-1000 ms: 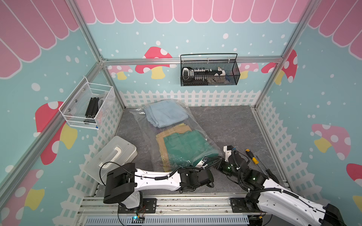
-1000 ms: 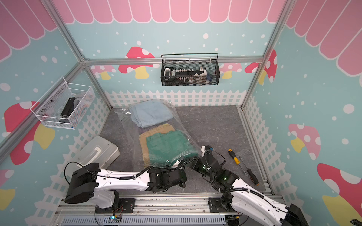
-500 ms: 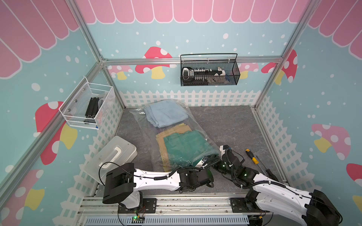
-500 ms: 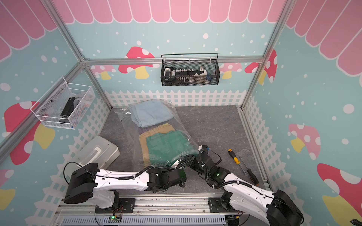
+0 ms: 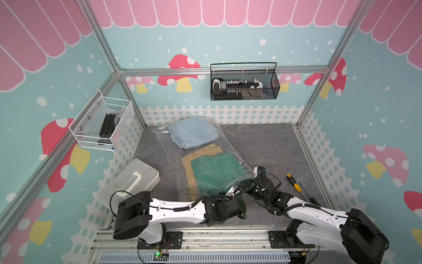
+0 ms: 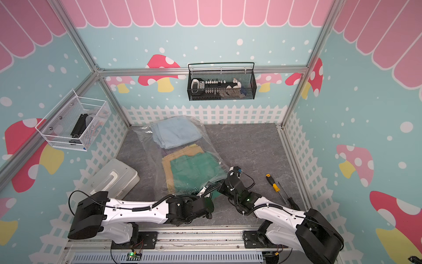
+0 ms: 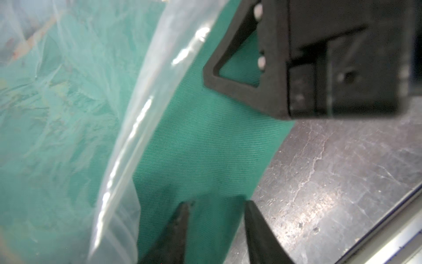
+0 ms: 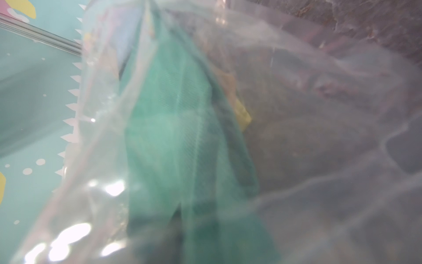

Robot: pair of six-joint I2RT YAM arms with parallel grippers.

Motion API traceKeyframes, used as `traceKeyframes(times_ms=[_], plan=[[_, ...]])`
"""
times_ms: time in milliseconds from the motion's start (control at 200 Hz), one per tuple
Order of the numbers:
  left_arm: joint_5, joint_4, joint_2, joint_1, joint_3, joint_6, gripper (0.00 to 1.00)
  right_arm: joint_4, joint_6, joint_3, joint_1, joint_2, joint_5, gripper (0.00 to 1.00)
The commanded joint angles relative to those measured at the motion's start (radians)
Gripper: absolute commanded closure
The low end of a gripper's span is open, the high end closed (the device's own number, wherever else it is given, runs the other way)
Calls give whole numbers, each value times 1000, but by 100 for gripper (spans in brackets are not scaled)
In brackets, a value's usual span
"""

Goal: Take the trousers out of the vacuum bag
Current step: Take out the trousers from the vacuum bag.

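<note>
The vacuum bag (image 5: 230, 146) (image 6: 212, 146) lies on the grey floor with trousers inside: light blue (image 5: 191, 132) at the back, tan (image 5: 187, 164) and dark green (image 5: 214, 171) (image 6: 194, 169) in front. At the bag's near mouth both grippers meet. My left gripper (image 7: 217, 210) (image 5: 236, 186) is open, its jaws apart over a corner of the dark green trousers (image 7: 205, 148) that sticks out past the zip edge (image 7: 137, 125). My right gripper (image 8: 194, 228) (image 5: 247, 184) is closing on a fold of the dark green trousers (image 8: 171, 137), seen blurred through plastic film (image 8: 319, 114).
A translucent box with a white handle (image 5: 132, 180) sits at the front left. A yellow-handled screwdriver (image 5: 293, 182) and a black one (image 5: 308, 198) lie at the right. Wire baskets hang on the back wall (image 5: 244, 84) and the left wall (image 5: 102, 123).
My left gripper went from shut to open at the bag mouth. The right arm slid left to the green cloth and its jaws narrowed.
</note>
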Motion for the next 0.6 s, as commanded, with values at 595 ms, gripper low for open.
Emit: traceKeyframes(times_ms=[595], plan=[[68, -3, -266, 40, -112, -43, 22, -367, -124, 87, -8, -299, -93, 95]])
